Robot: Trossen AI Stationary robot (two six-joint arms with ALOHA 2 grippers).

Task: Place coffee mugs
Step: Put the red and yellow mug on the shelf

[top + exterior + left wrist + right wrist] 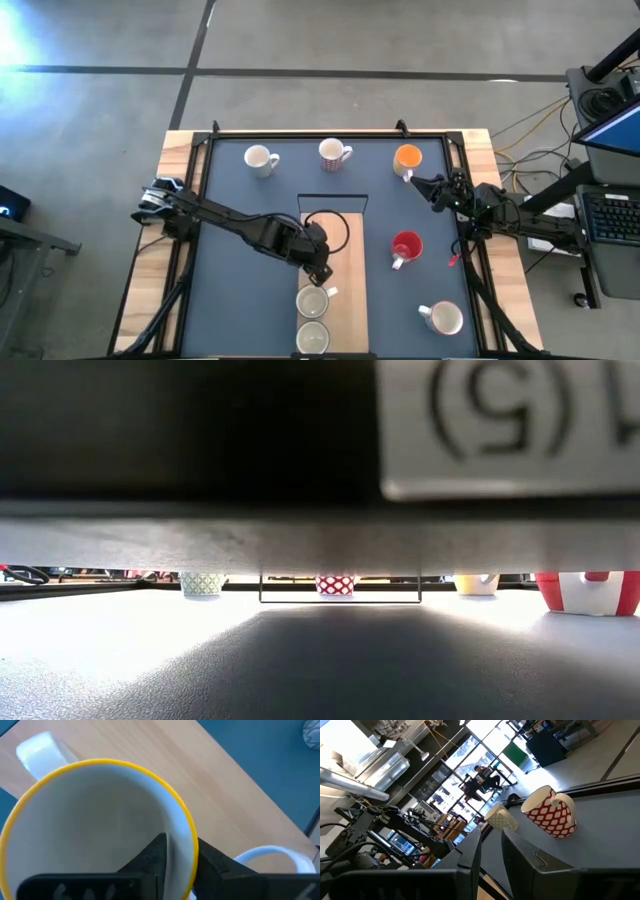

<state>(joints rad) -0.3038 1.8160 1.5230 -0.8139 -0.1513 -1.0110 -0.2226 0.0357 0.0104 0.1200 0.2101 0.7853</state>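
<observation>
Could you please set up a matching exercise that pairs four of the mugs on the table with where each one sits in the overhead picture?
Things:
1. orange mug
2. red mug
3. patterned mug
4. yellow-rimmed mug

Places:
A. on the wooden board, at the left gripper
B. back row, middle
C. back row, nearest the right gripper
D. on the dark mat, right of the board

Pairs: 1-C, 2-D, 3-B, 4-A
</observation>
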